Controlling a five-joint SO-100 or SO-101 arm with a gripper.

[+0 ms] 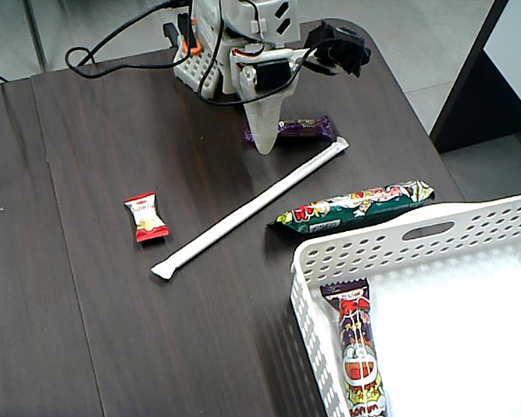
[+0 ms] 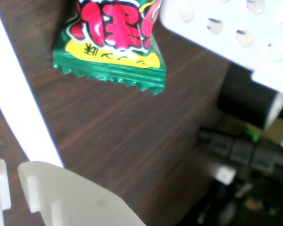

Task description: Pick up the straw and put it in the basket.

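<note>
The straw (image 1: 243,211) is a long white paper-wrapped stick lying diagonally on the dark wooden table, from lower left to upper right. In the wrist view the straw (image 2: 19,113) runs down the left side. My gripper (image 1: 265,146) points down just left of the straw's upper end, over a purple snack bar (image 1: 297,129). Its white fingers look closed together and hold nothing. In the wrist view the gripper (image 2: 14,172) sits at the bottom left, beside the straw. The white perforated basket (image 1: 417,252) stands at the lower right; its wall (image 2: 236,28) also shows in the wrist view.
A green snack bar (image 1: 356,207) lies between the straw and the basket; it also shows in the wrist view (image 2: 113,42). A red candy (image 1: 145,216) lies left of the straw. A dark snack bar (image 1: 358,352) lies in the basket. Cables (image 1: 113,52) trail at the back.
</note>
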